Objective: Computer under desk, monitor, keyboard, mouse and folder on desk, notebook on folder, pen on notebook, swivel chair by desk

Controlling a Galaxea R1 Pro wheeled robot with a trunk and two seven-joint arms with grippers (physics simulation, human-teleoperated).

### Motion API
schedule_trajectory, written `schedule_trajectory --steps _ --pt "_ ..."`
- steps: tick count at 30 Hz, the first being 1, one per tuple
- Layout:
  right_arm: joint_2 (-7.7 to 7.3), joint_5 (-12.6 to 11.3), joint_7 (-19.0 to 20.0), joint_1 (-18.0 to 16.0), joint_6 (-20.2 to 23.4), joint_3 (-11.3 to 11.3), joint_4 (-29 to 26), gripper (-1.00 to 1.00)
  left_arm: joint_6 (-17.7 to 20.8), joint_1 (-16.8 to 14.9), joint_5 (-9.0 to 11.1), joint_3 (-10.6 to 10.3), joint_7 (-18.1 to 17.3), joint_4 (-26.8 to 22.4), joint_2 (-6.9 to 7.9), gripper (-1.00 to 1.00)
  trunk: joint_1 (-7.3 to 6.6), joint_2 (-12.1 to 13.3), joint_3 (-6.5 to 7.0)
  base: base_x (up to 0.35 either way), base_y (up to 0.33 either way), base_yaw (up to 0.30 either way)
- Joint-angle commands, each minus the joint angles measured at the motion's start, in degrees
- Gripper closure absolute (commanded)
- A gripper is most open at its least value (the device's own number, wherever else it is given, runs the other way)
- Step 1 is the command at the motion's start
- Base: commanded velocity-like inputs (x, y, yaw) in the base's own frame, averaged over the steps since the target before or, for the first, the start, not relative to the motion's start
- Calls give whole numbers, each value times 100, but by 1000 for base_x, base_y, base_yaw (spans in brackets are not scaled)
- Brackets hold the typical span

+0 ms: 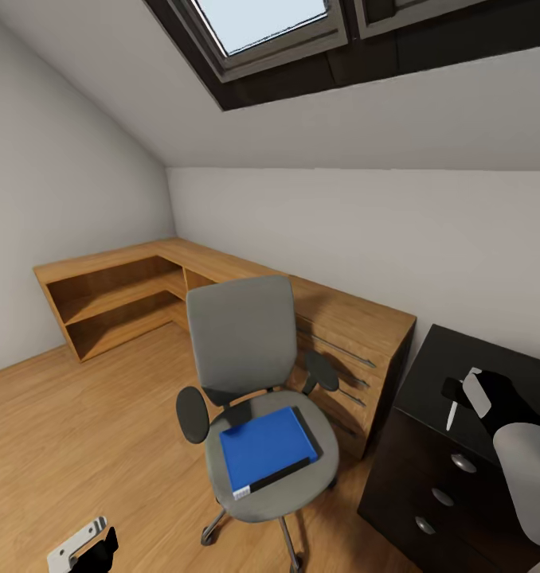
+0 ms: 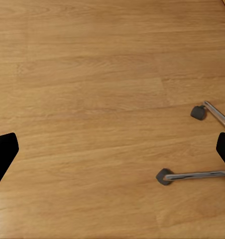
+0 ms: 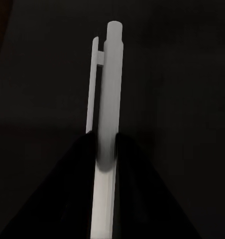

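The grey swivel chair (image 1: 238,334) stands mid-room with the bright blue folder (image 1: 266,447) lying flat on its seat. To its right is the black desk (image 1: 429,374), whose drawer unit (image 1: 417,509) has round silver knobs. My right gripper (image 1: 459,391) hovers over the desk's near corner, shut on a pale pen (image 1: 452,416). In the right wrist view the pen (image 3: 110,99) sticks out from between the black fingers (image 3: 77,189) of the right gripper (image 3: 105,139), above the dark desk top. My left gripper (image 1: 91,549) hangs low and open (image 2: 112,154) over the floor near the chair's chrome base (image 2: 192,175).
A low wooden shelf unit (image 1: 111,294) runs along the back walls in an L and ends in wooden drawers (image 1: 342,350) right behind the chair. Wooden floor (image 1: 79,430) stretches to the left. A skylight (image 1: 262,24) sits in the sloped ceiling.
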Motion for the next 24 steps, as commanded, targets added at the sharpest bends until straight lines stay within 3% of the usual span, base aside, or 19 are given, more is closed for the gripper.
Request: schedule_trajectory --steps 1,16,24 --pt "4 -68 -41 -3 15 0 -8 100 -12 0 40 -16 36 -10 7 -100 23 -45 -23 0 0 0" --pt "16 -68 -58 -3 15 14 -8 100 -19 -1 40 -15 36 117 1 -100 67 -125 -59 2 0 0" --pt "19 -67 -74 1 15 15 -8 100 -37 0 38 -18 28 229 -1 -100 67 -125 -59 120 0 0"
